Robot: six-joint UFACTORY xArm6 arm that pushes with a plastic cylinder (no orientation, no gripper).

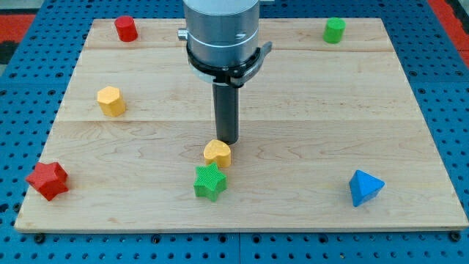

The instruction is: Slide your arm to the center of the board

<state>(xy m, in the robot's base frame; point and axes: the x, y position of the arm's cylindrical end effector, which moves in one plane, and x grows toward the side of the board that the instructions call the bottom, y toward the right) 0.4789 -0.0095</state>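
My tip (227, 141) stands near the middle of the wooden board (315, 110), just above and right of a yellow heart block (217, 153), close to it or touching; I cannot tell which. A green star block (209, 182) lies right below the heart. A yellow hexagon block (111, 101) is at the left. A red star block (47, 180) is at the bottom left. A red cylinder block (126, 28) is at the top left. A green cylinder block (334, 30) is at the top right. A blue triangular block (364, 188) is at the bottom right.
The grey arm body (221, 33) hangs over the top middle of the board and hides part of it. A blue pegboard surface (447, 88) surrounds the board on all sides.
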